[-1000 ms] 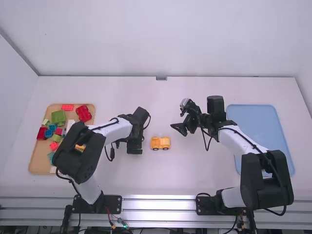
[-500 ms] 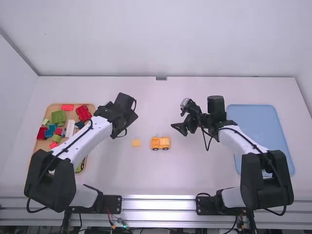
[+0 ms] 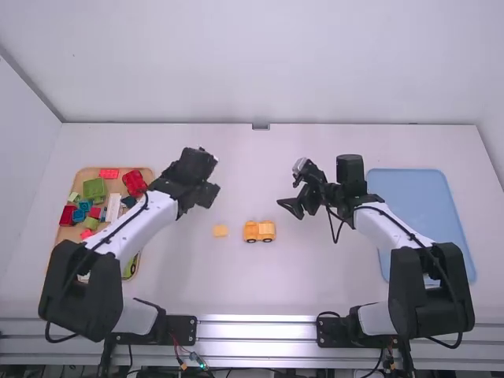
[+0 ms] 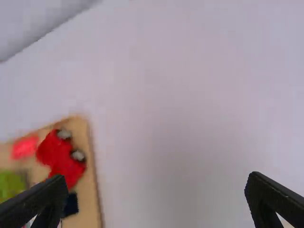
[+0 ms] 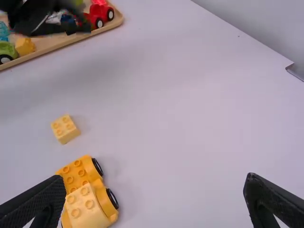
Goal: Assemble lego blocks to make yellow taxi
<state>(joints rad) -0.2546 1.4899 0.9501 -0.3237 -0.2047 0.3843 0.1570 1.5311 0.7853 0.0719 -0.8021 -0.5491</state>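
Yellow car point(image 5: 84, 180) just below centre of the high view, loose block point(image 3: 220, 231) just left of it, likely set there so both arms can reach! Left gripper point(image 4: 156, 177), upper left of the pair, fingers apart, empty; right gripper point(image 5: 154, 177), upper right, also spread and empty, perhaps poised to steady the car.

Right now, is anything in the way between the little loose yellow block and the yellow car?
Nothing I can see: just bare white table lies between the loose yellow block and the yellow car. The right gripper hangs beyond the car, outside that gap.
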